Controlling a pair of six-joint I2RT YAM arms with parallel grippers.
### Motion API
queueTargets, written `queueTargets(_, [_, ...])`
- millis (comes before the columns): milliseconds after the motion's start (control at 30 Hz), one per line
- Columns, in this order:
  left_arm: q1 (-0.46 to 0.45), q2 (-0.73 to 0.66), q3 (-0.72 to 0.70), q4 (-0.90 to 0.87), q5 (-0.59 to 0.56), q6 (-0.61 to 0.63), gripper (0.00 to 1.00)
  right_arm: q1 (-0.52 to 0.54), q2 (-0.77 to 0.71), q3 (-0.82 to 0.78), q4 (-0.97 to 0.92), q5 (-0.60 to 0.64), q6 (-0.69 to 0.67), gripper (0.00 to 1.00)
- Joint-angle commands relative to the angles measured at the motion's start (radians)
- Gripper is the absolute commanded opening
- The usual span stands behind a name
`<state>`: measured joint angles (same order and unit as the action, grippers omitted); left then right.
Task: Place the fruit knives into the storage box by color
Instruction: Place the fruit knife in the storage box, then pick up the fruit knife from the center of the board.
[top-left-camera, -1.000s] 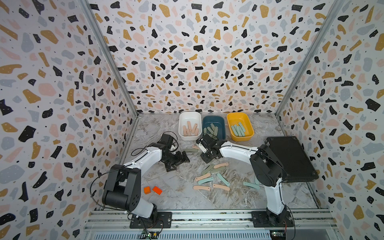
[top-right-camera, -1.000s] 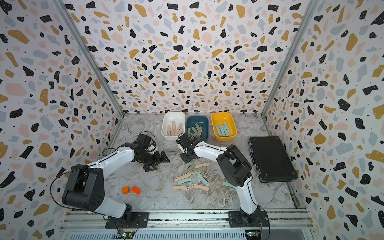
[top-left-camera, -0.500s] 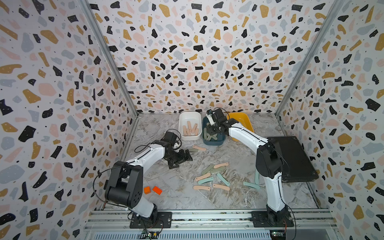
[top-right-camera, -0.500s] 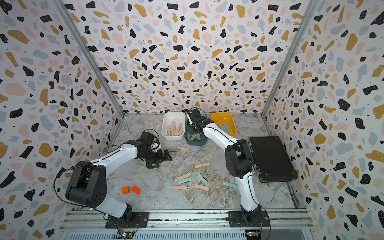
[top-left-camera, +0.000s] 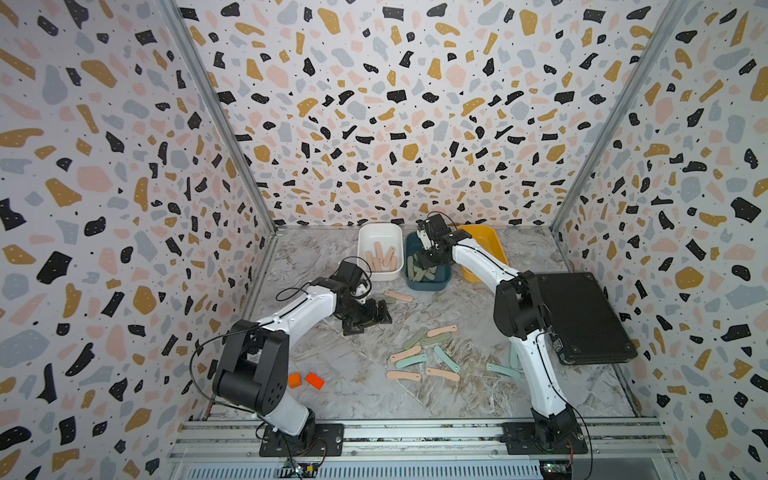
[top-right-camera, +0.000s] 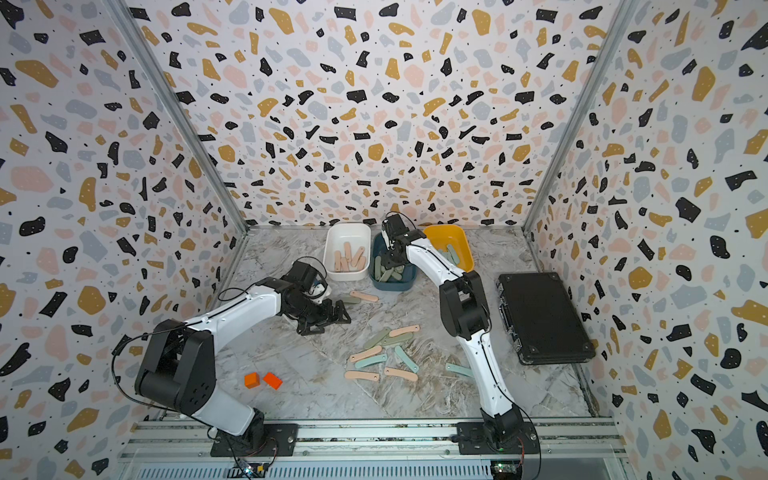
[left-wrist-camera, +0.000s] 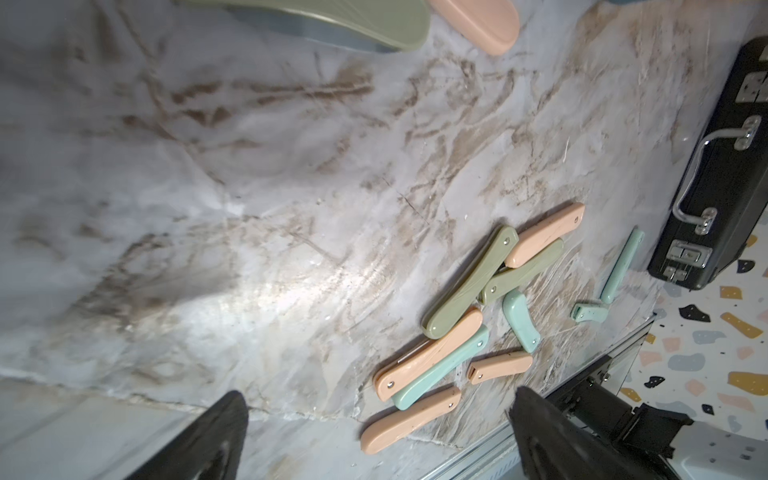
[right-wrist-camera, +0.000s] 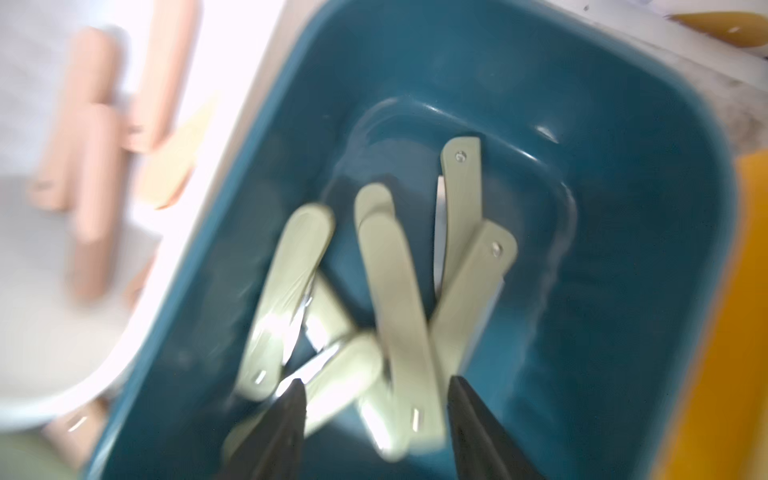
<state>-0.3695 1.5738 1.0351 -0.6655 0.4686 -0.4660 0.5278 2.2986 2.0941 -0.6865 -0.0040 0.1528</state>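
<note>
Your right gripper (right-wrist-camera: 376, 380) has swung from the surface (top-left-camera: 332, 374) to above the blue bin (right-wrist-camera: 623, 166), and its jaws have just parted. The sage green knife (right-wrist-camera: 399, 311) below them seems dropped among its matches, though blur leaves that unsure. Your left gripper (top-left-camera: 369, 322) hangs spread wide, empty, near a pink knife (top-left-camera: 398, 296). More fruit knives (top-left-camera: 411, 361) await sorting.

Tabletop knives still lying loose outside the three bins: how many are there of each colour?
Pink knives: 5
Sage green knives: 3
Mint teal knives: 4
Total: 12
</note>
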Motion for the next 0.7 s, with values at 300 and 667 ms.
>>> queueTargets(300, [-0.202,-0.039,-0.002,-0.115,-0.036,0.135,0.99,0.048,-0.683,-0.859,0.059,-0.088,0.112,0.60])
queueTargets(667, [-0.205,-0.047,-0.054,-0.034,0.049,0.039,0.99,0.093,-0.763,-1.234,0.320,-0.268,0.327,0.54])
